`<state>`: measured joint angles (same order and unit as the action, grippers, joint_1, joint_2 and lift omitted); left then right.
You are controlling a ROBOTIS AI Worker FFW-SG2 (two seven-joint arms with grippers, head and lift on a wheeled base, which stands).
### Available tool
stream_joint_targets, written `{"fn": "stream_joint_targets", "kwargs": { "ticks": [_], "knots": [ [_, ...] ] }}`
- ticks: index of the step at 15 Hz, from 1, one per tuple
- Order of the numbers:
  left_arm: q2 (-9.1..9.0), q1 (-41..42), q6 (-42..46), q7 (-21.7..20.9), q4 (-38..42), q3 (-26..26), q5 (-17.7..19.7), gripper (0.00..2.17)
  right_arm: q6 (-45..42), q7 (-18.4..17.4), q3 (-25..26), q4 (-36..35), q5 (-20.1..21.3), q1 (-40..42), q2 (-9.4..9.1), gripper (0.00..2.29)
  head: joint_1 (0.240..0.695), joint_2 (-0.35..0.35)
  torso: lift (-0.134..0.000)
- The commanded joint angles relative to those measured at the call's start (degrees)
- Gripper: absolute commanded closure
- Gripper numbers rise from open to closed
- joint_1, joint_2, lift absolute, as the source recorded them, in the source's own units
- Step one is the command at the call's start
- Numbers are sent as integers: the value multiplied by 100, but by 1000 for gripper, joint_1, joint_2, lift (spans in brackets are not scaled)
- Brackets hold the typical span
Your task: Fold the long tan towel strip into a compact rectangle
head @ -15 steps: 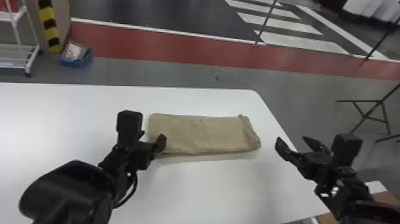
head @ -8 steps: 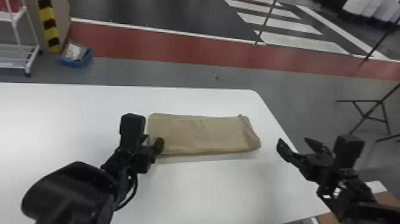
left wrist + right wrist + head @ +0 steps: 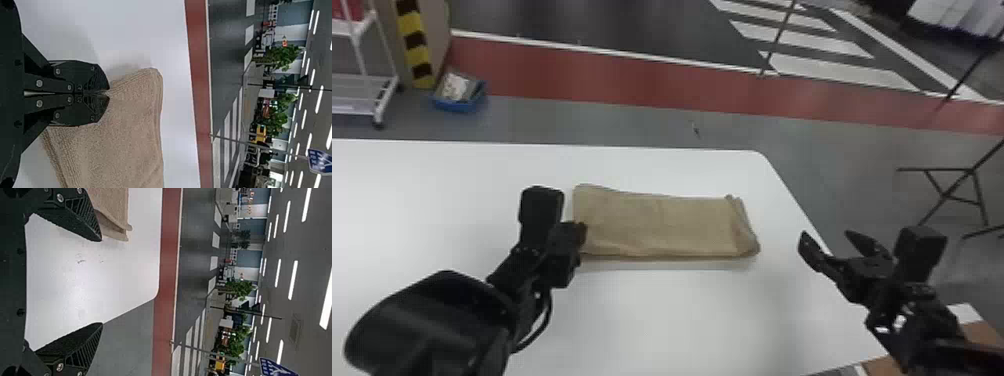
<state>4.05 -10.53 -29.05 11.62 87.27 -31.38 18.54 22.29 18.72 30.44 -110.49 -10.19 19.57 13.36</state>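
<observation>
The tan towel (image 3: 662, 225) lies folded as a flat rectangle on the white table, with a turned layer at its right end. At its left edge is my left gripper (image 3: 580, 235). Seen from the left wrist, the left gripper (image 3: 109, 93) has its fingertips together, with the edge of the towel (image 3: 121, 145) pinched between them. Off the towel's right end, by the table's right edge, my right gripper (image 3: 832, 240) stands open with nothing between its fingers. In the right wrist view the right gripper (image 3: 102, 282) has its fingers wide apart, the towel (image 3: 111, 211) beyond one of them.
The white table (image 3: 657, 310) ends on the right in a slanted edge under the right gripper. A white cart (image 3: 362, 95) and a blue bin (image 3: 459, 95) stand on the floor beyond it. A dark folding frame (image 3: 952, 195) stands at the right.
The left gripper has moved slightly left and closed on the towel's left edge. That end of the towel has shifted a little left. The right arm is nearly unmoved.
</observation>
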Motion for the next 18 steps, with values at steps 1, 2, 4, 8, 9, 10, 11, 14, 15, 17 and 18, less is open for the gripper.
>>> {"fn": "stream_joint_targets", "kwargs": {
  "ticks": [1, 2, 4, 8, 9, 10, 11, 14, 15, 17, 18],
  "knots": [
    [184, 42, -150, -2, 325, 256, 9, 1416, 0, 0, -12, 10, 8, -23, 0, 130, 695, -350, -128],
    [254, 42, -325, -10, 405, 361, 18, 1416, 0, -9, -39, 18, 8, -32, 0, 130, 695, -350, -128],
    [447, 104, -484, -10, 677, 686, 27, 1416, 18, -9, -109, 18, 43, -85, 0, 130, 695, -350, -128],
    [922, 693, -1187, -19, 1635, 1284, 18, 1416, 35, -44, -267, 45, 149, -190, -9, 130, 695, -350, -128],
    [1036, 904, -1345, -2, 1916, 1381, -17, 1416, 35, -53, -311, 62, 175, -234, -9, 130, 695, -350, -128],
    [1062, 1044, -1538, -2, 2136, 1451, -123, 1416, 53, -62, -373, 89, 210, -260, -18, 130, 695, -350, -128],
    [1062, 1132, -1609, -10, 2241, 1539, -228, 1413, 88, -62, -434, 97, 246, -313, -18, 130, 695, -350, -128],
    [1062, 1062, -1591, -54, 2224, 1574, -246, 1335, 176, -70, -592, 71, 333, -366, -53, 130, 695, -333, -128],
    [1045, 1035, -1556, -54, 2197, 1565, -246, 947, 229, -70, -601, 62, 333, -366, -61, 130, 695, -317, -128],
    [1054, 1035, -1310, -63, 2206, 1565, -246, 53, 545, -79, -636, 80, 333, -489, -61, 130, 695, -309, -128],
    [1054, 1044, -1275, -19, 2233, 1565, -246, 26, 563, -79, -636, 89, 342, -559, -61, 130, 695, -308, -128]
  ]
}}
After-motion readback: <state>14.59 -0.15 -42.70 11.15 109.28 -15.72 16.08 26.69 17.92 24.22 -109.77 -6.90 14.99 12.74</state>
